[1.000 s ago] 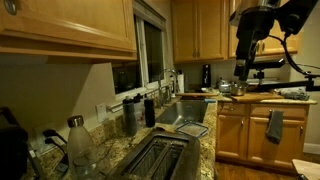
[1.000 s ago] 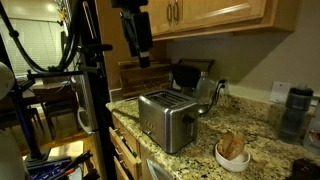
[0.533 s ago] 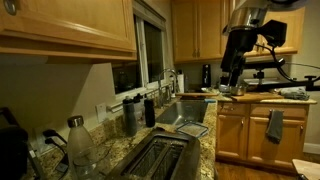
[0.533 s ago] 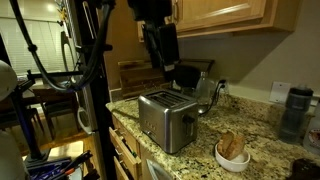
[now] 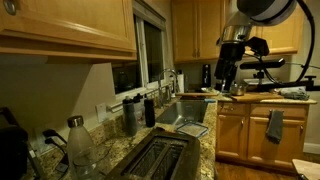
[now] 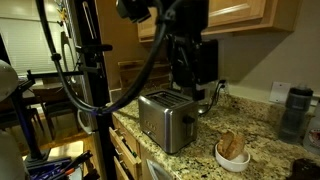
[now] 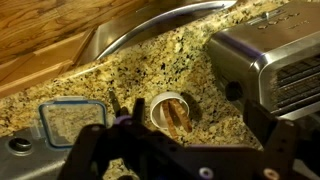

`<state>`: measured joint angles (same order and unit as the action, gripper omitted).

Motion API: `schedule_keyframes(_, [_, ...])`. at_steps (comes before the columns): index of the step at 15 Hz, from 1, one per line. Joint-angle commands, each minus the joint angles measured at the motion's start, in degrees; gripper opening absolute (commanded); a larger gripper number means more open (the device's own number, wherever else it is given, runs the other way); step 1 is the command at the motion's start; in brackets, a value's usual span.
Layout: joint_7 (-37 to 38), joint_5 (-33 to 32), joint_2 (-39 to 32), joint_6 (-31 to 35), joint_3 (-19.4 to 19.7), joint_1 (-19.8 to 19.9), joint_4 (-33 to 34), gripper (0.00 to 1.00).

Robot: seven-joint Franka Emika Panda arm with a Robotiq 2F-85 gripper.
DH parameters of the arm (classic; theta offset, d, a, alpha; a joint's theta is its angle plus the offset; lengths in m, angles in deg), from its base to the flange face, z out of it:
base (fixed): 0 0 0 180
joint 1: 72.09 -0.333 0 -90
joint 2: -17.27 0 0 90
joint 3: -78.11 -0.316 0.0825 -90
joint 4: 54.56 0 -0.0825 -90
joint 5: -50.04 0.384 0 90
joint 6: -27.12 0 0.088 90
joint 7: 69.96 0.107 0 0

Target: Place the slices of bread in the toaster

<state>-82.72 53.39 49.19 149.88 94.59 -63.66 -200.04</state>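
The silver toaster (image 6: 165, 118) stands on the granite counter, its two dark slots showing in an exterior view (image 5: 160, 158). Tan slices of bread (image 6: 232, 145) stand upright in a small white bowl (image 6: 233, 158) to its side. In the wrist view the bread slices (image 7: 176, 114) lie in the bowl below me, with the toaster (image 7: 270, 55) at the upper right. My gripper (image 7: 185, 150) hangs high above the counter, open and empty, its dark fingers (image 7: 88, 150) spread to either side. One exterior view shows the gripper (image 6: 195, 88) (image 5: 225, 78) well above the toaster.
A sink (image 5: 192, 108) lies beyond the toaster, with dark bottles (image 5: 130, 116) and a clear glass bottle (image 5: 78, 142) along the wall. A blue-rimmed container (image 7: 65, 122) sits near the bowl. A black coffee maker (image 6: 184, 74) and a grey tumbler (image 6: 292, 112) stand behind.
The arm has swung across the counter toward the toaster and bowl and come lower. The gripper has stayed open and empty.
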Motion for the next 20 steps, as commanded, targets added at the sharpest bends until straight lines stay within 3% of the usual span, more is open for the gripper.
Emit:
schedule_keyframes(1, [-4.20, 0.69, -7.91, 0.42, 2.43, 0.18, 6.52, 1.00])
schedule_keyframes(6, [-8.14, 2.74, -18.93, 1.20, 3.78, 0.01, 15.18, 1.00])
schedule_keyframes(11, [-10.36, 5.76, -27.35, 0.93, 2.49, 0.95, 21.35, 1.00])
schedule_keyframes(20, [-14.14, 9.61, -36.02, 0.36, -0.38, 3.01, 27.87, 1.00])
